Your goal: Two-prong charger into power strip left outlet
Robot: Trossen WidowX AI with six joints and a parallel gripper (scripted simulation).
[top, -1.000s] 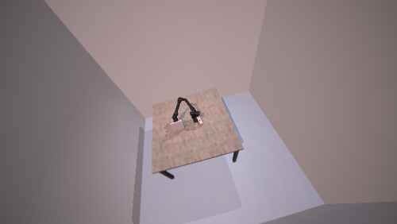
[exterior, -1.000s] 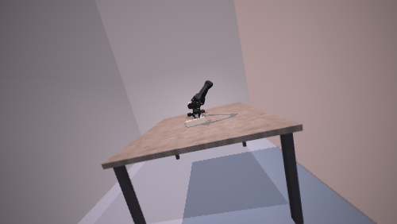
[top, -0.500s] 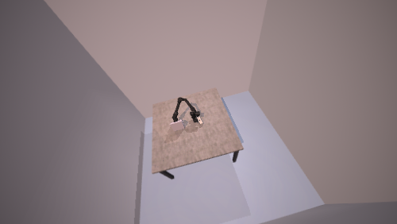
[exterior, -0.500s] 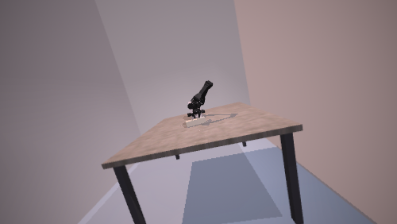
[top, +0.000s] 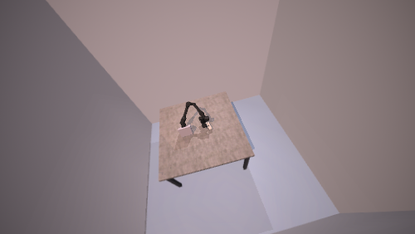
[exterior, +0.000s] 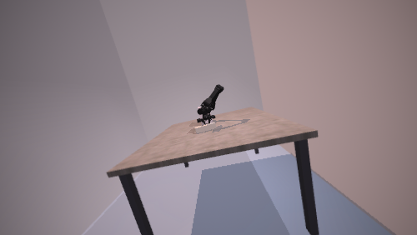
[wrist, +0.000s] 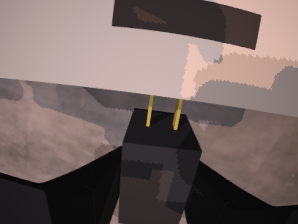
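My gripper [top: 205,124] [exterior: 207,122] [wrist: 154,156] is shut on the black two-prong charger [wrist: 160,162], with a dark finger on each side. Two thin gold prongs [wrist: 149,114] point away from the gripper toward the pale power strip [top: 209,125] [exterior: 203,128] [wrist: 70,55]. In the wrist view the prongs end at the strip's near edge; their very tips are hidden there. A dark rectangular patch [wrist: 185,21] shows on the strip beyond that edge, partly shadowed. Outlet slots cannot be made out. The top and exterior views show the gripper low at the strip, too small for detail.
A pale box-like block [top: 185,131] stands by the arm's base in the top view. The wooden table [top: 224,145] [exterior: 167,143] carries the arm and strip. Arm shadows fall across the table and strip.
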